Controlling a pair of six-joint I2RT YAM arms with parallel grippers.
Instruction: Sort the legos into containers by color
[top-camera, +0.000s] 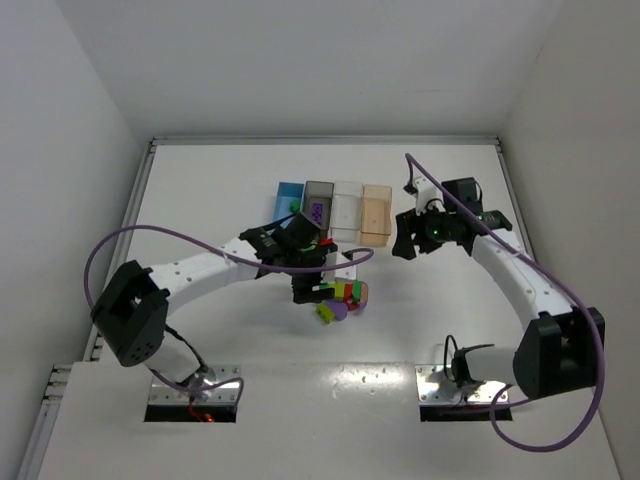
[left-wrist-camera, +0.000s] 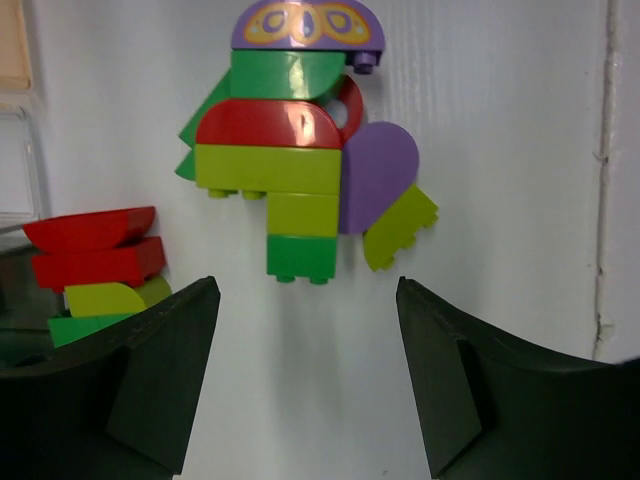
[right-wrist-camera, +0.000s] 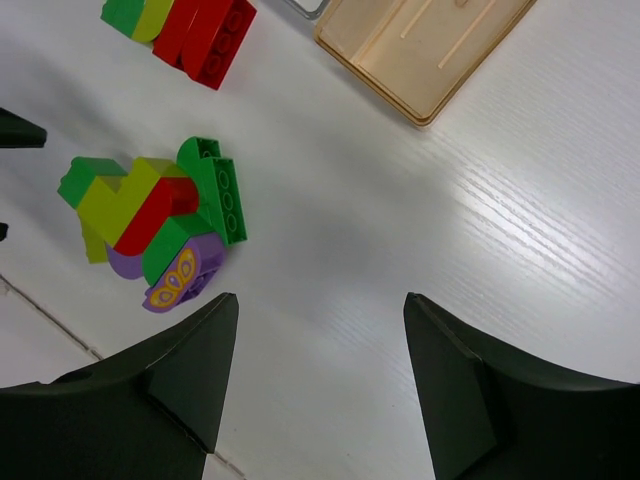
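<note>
A cluster of joined legos (left-wrist-camera: 290, 170) in green, red, yellow-green and purple lies on the white table just ahead of my left gripper (left-wrist-camera: 305, 300). That gripper is open, with nothing between its fingers. A smaller stack of red and yellow-green legos (left-wrist-camera: 95, 265) sits to its left. From above, the cluster (top-camera: 342, 298) lies below the row of containers: blue (top-camera: 288, 193), dark grey (top-camera: 319, 192), clear (top-camera: 347, 210) and tan (top-camera: 377, 212). My right gripper (right-wrist-camera: 320, 310) hangs open and empty above bare table, to the right of the cluster (right-wrist-camera: 160, 215) and near the tan container (right-wrist-camera: 420, 50).
A purple piece (top-camera: 317, 211) lies in the dark grey bin and a green piece (top-camera: 294, 205) in the blue one. A purple cable (top-camera: 355, 257) loops from the left arm over the table between the bins and the cluster. White walls enclose the table.
</note>
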